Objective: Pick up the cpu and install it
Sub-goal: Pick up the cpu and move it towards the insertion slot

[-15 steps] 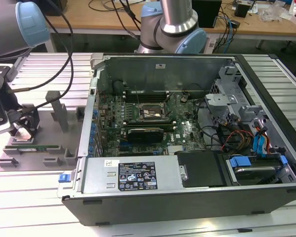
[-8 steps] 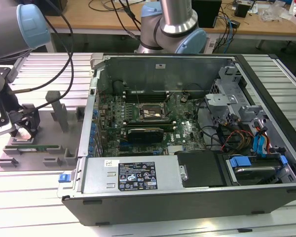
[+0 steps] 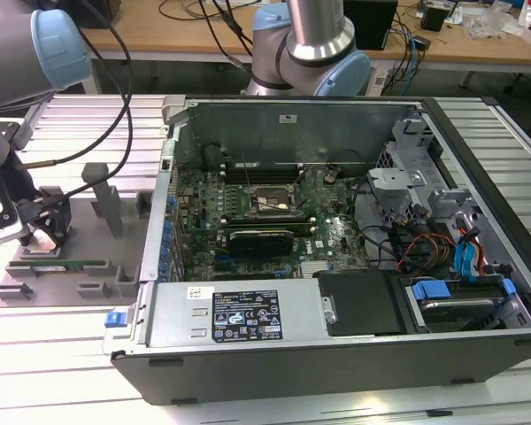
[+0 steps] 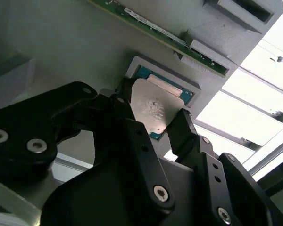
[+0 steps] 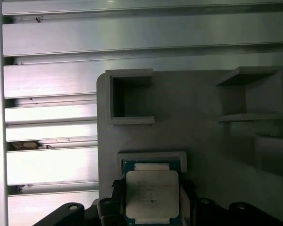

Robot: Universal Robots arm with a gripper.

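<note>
Gripper (image 4: 153, 115) linkage is the nearest thing in the second wrist view; its two black fingers (image 4: 181, 129) sit against opposite edges of the cpu (image 4: 155, 106); reads as a pinch on the chip, no gap visible on either side; first wrist view agrees.

cpu lies flat, silver lid up, in a shallow square pocket (image 5: 153, 156) of the grey fixture plate (image 5: 203, 141); pocket is close to one edge of that plate, next to the slatted aluminium table (image 5: 52, 165); green memory stick (image 4: 151, 26) lies in its own slot just past the pocket, apart from the chip.

Exterior view: gripper hangs over the plate's end farthest from the open computer case (image 3: 336, 354), at the exterior view's left; motherboard socket (image 3: 273, 202) is well apart, inside the case; too small to tell whether it is vacant.

Step in hand, my read: pick phase, grasp made at the pocket, lift not yet done; chip's board looks level within the pocket rim.

Next move calls for: even hold on both edges; straight pull clear of the rim, no tilt; thin part, little edge to hold; orientation kept for the socket.
</note>
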